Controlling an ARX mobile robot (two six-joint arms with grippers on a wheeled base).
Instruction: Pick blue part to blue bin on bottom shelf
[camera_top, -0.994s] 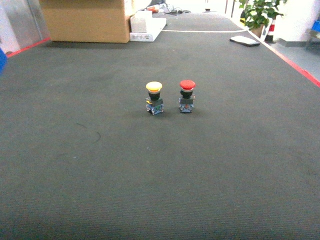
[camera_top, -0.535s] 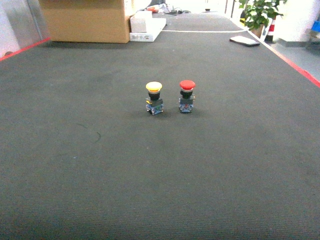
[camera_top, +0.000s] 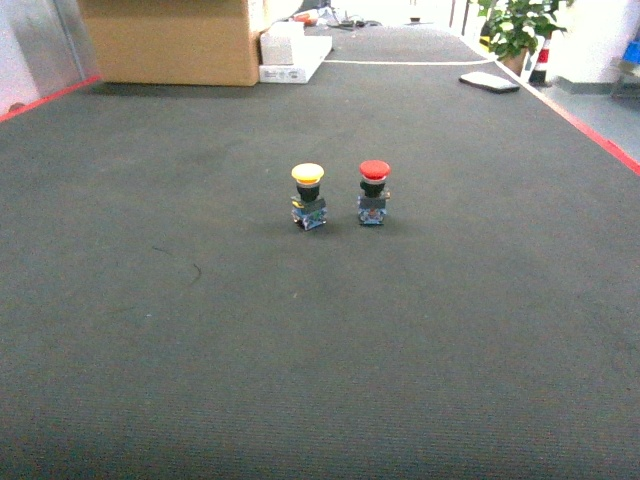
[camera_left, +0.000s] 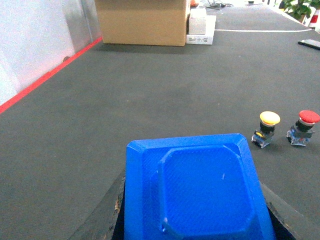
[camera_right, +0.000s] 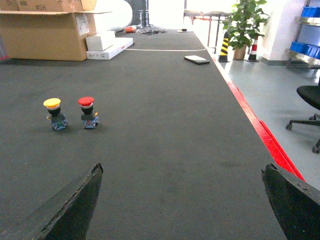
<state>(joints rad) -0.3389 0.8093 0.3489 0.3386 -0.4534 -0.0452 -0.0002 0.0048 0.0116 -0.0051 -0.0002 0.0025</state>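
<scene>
- The left gripper carries a blue part, a moulded plastic piece with a raised octagonal centre that fills the bottom of the left wrist view. Dark fingers show on either side of it, closed on the piece.
- The right gripper is empty, its two dark fingers spread wide over the table.
- Neither gripper appears in the head view, so both arms sit low and close to the base.
- On the table stand a yellow push button and a red push button, side by side and well ahead of the robot. They are not part of this job.
- Blue bins on a shelf rack show at the far top right of the right wrist view. My judgement: the step in hand is carrying the part, and the base must turn or drive until the rack is within reach.
- To do it well, keep the grip firm and the part level during travel, swing clear of the two buttons and the cardboard box, and release only once the bin lies directly beneath.
</scene>
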